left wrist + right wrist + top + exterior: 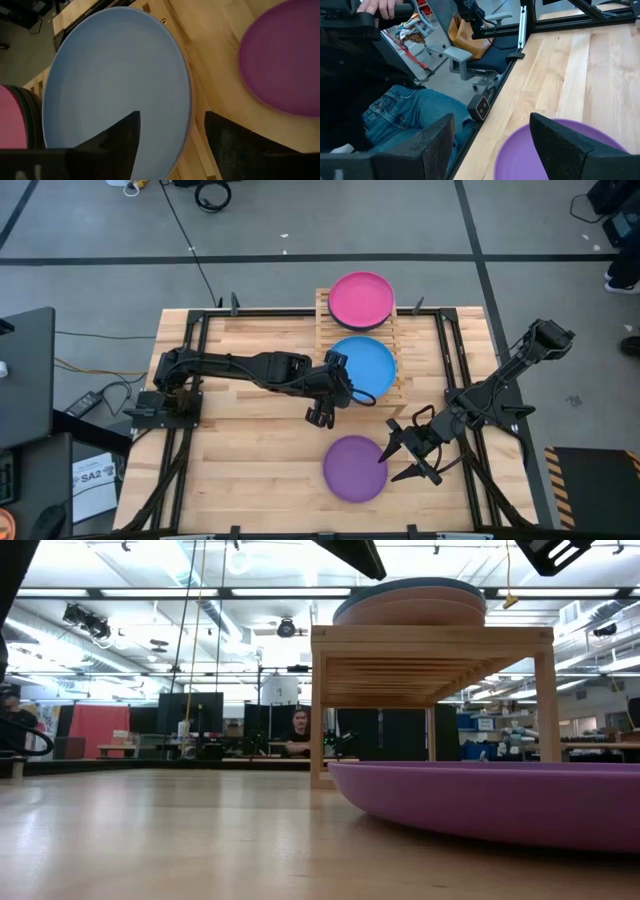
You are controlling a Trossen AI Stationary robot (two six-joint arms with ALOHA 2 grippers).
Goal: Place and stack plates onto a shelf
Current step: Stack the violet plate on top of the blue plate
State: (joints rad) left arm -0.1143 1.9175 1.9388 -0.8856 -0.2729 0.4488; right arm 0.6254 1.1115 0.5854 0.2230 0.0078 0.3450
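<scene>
The shelf (357, 345) stands at the table's far middle. A magenta plate (362, 299) tops a stack on its far tier, with dark grey plates (32, 112) under it. A blue plate (364, 366) lies on the near tier. My left gripper (322, 412) is open just left of it, with the plate's rim (186, 125) showing between the fingers, untouched. A purple plate (356, 468) lies flat on the table near the front edge. My right gripper (397, 461) is open at its right rim (540, 145), apart from it.
Black metal frame rails (452, 350) run along the table's sides. A seated person (395, 115) is just beyond the table's edge (495, 107). Another person (298, 732) sits far behind. Bare planks (240, 450) fill the table's left half.
</scene>
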